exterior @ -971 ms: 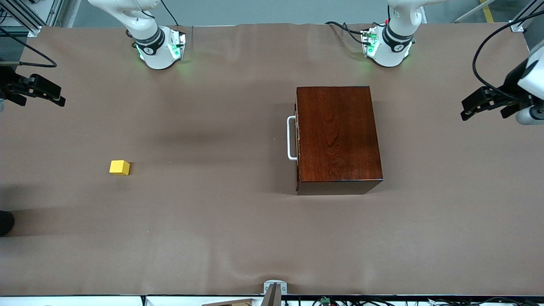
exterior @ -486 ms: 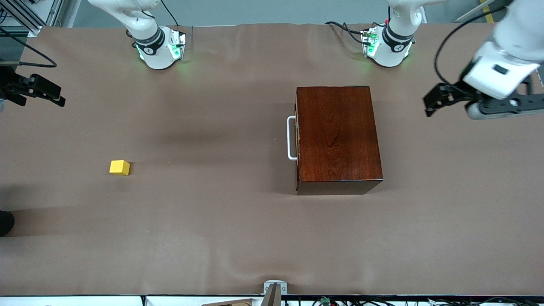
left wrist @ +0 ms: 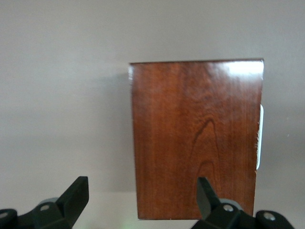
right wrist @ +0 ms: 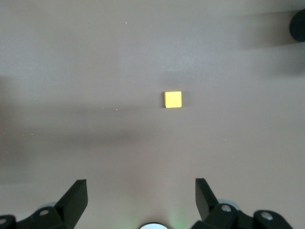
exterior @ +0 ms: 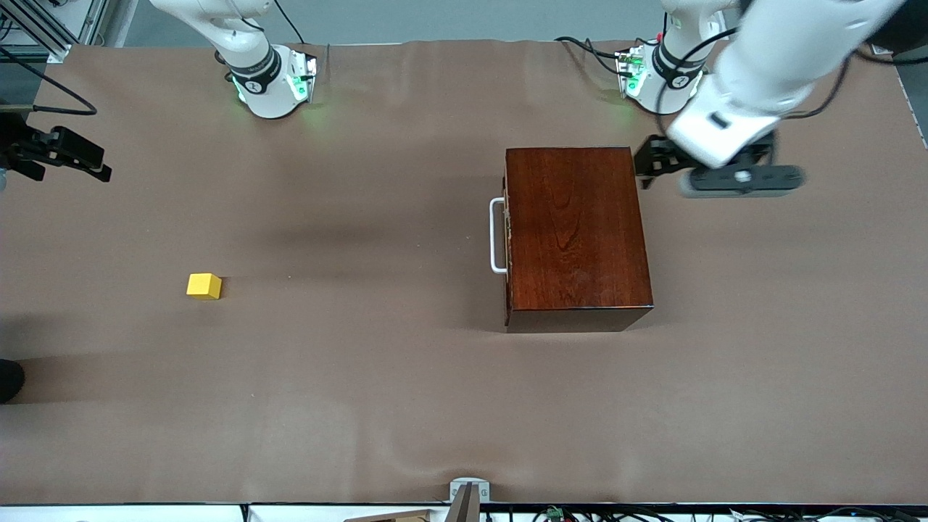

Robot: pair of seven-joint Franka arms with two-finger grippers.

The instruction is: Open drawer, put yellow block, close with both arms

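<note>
The dark mahogany box [exterior: 576, 232] stands on the brown table, and its drawer is shut. The drawer's white bar handle [exterior: 496, 235] faces the right arm's end. The yellow block [exterior: 204, 286] lies alone toward the right arm's end of the table. My left gripper [exterior: 644, 163] is open in the air, just beside the box's corner close to the left arm's base. In the left wrist view the open left gripper [left wrist: 141, 200] looks down on the box [left wrist: 195, 138] and the handle [left wrist: 260, 138]. My right gripper [exterior: 94, 163] waits open, high over the table's edge. It [right wrist: 141, 200] looks down on the block [right wrist: 173, 99].
A small metal bracket [exterior: 469, 493] sits at the table edge nearest the front camera. A dark round object [exterior: 9, 378] shows at the right arm's end, also in the right wrist view [right wrist: 298, 24]. Cables lie by the left arm's base [exterior: 602, 51].
My left arm has swung in from the left arm's end of the table to the box's corner. The right arm, the block and the box have not moved.
</note>
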